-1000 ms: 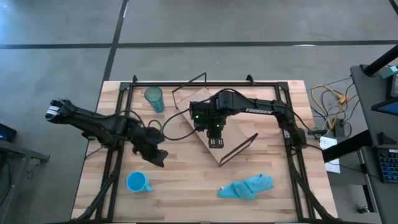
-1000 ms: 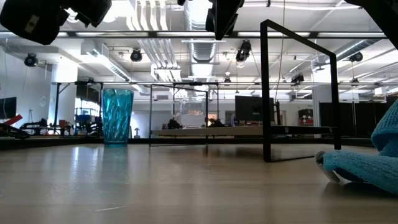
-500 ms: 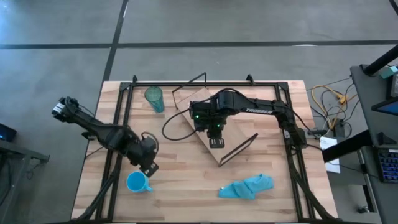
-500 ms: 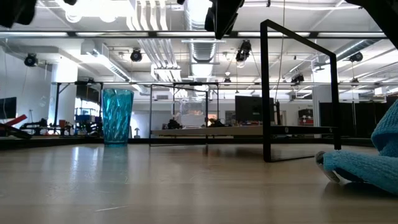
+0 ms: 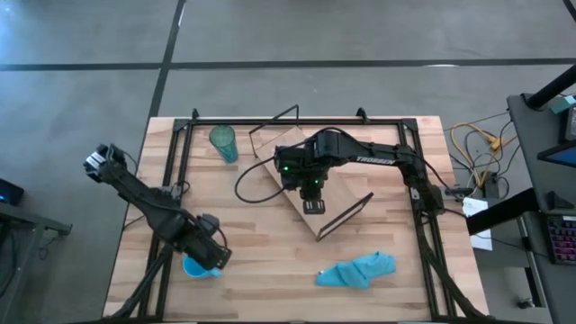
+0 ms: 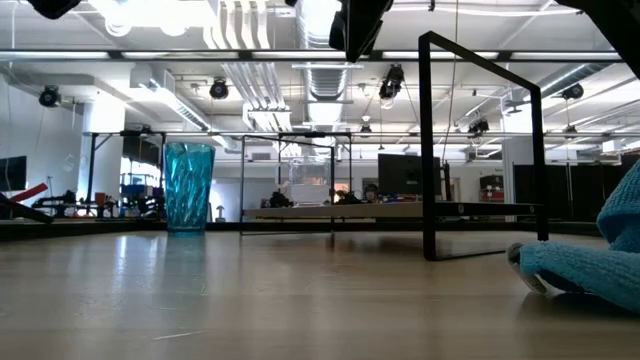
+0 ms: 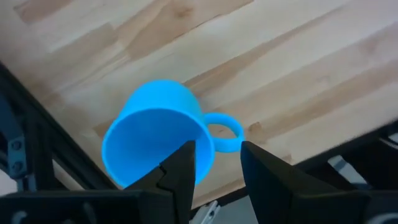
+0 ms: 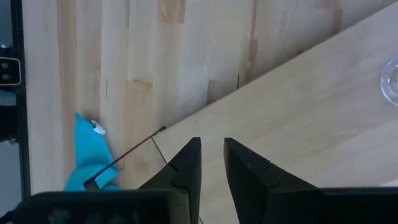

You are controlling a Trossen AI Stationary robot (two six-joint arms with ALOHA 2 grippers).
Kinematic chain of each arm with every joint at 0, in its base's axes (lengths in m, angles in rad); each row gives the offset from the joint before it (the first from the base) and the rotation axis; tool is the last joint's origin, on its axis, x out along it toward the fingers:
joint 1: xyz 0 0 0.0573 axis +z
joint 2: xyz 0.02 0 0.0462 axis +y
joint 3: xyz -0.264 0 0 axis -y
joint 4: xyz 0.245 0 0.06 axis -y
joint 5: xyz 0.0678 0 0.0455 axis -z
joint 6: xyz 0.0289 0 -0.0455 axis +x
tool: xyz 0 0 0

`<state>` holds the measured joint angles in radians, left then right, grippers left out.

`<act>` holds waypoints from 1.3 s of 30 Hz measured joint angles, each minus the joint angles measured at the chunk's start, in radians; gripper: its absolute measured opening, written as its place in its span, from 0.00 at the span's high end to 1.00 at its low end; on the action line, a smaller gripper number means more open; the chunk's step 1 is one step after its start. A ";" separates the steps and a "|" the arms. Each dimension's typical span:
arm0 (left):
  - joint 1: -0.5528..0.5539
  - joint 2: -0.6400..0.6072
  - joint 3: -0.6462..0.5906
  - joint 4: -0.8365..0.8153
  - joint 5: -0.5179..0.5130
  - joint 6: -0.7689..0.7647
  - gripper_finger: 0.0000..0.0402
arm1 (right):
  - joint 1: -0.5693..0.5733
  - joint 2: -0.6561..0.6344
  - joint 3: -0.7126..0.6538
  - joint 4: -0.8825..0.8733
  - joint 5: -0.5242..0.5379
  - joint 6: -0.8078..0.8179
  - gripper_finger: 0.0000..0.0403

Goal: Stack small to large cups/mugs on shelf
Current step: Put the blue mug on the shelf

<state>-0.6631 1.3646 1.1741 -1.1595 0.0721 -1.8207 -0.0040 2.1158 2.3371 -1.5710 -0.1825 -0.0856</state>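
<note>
The bright blue mug [image 7: 158, 134] stands upright on the table near its front left corner, handle [image 7: 224, 132] to one side. My left gripper [image 5: 212, 256] hangs open right above it, touching nothing; in the left wrist view its fingers frame the handle [image 7: 217, 165]. The teal tumbler [image 5: 223, 142] stands at the far left. The shelf [image 5: 337, 184] lies slantwise mid-table. My right gripper [image 5: 312, 206] hovers over its board, slightly open, with nothing between its fingers. A small clear glass cup [image 8: 392, 81] sits on the board.
A blue cloth [image 5: 357, 270] lies crumpled near the front right. The shelf's black wire end frames [image 6: 480, 150] stick up from the board. Black rails [image 5: 171, 180] run along the table's left and right sides. Bare wood lies between the mug and the cloth.
My left gripper has swung from mid-left toward the table's near edge and tipped further downward, ending above the blue mug. It has stayed open. My right arm has kept still, and no cup has moved.
</note>
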 joint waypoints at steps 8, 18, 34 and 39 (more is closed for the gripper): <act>-0.004 0.075 0.005 0.000 0.052 -0.105 0.72 | 0.002 0.000 0.000 0.000 0.000 0.007 0.84; -0.004 0.143 0.001 0.001 0.054 -0.137 0.72 | 0.004 0.000 -0.001 0.000 0.000 0.033 0.85; -0.004 0.187 -0.004 0.024 0.075 -0.190 0.72 | 0.028 0.000 -0.001 0.000 0.000 0.033 0.85; -0.004 0.187 -0.016 0.026 0.075 -0.190 0.72 | 0.028 0.000 -0.001 0.000 0.000 0.033 0.85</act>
<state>-0.6674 1.5517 1.1578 -1.1332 0.1471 -2.0109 0.0242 2.1159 2.3360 -1.5711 -0.1825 -0.0525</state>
